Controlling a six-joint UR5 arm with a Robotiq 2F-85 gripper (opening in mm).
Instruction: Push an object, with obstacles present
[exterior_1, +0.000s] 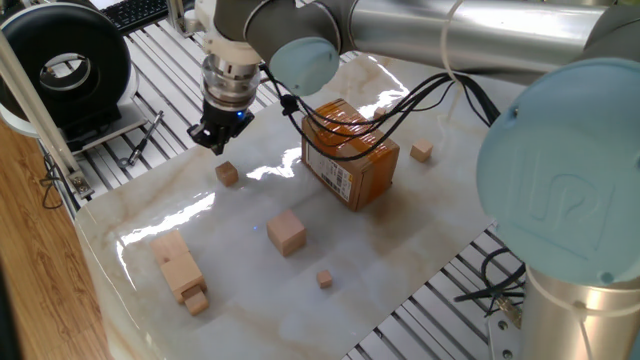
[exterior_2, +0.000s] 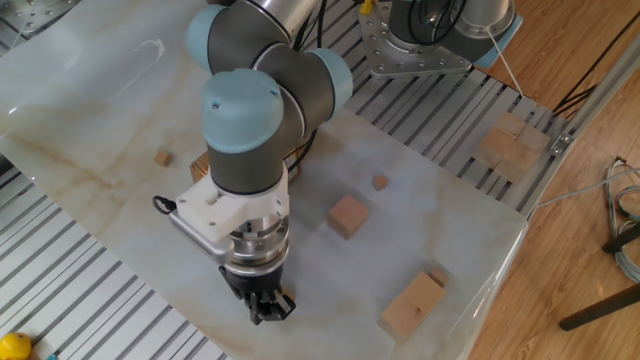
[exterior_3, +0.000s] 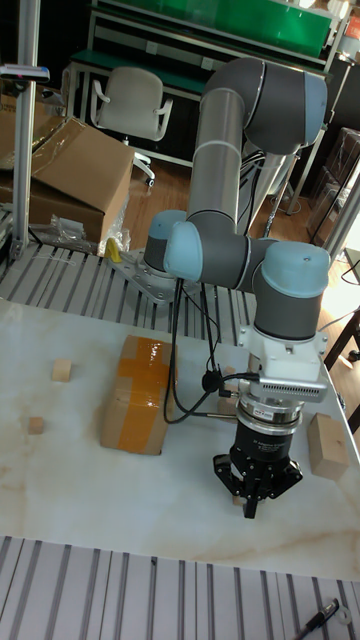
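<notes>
The object, a small light-wood cube (exterior_1: 228, 174), lies on the marble table near its left edge. My gripper (exterior_1: 213, 140) points down just beyond it, toward the railed edge, with a short gap between them. Its fingers are together and hold nothing. In the other fixed view the gripper (exterior_2: 263, 309) covers the cube. In the tall view the gripper (exterior_3: 250, 495) hangs low over the table's front. The obstacles are the cardboard box (exterior_1: 350, 155), a larger wooden cube (exterior_1: 286, 232), a tiny cube (exterior_1: 325, 279) and a long block (exterior_1: 177, 263).
A second small cube (exterior_1: 421, 151) lies beyond the cardboard box. The arm's cables drape over the box. A black round device (exterior_1: 75, 65) stands on the metal rails off the table's left side. The table edge runs close behind my gripper.
</notes>
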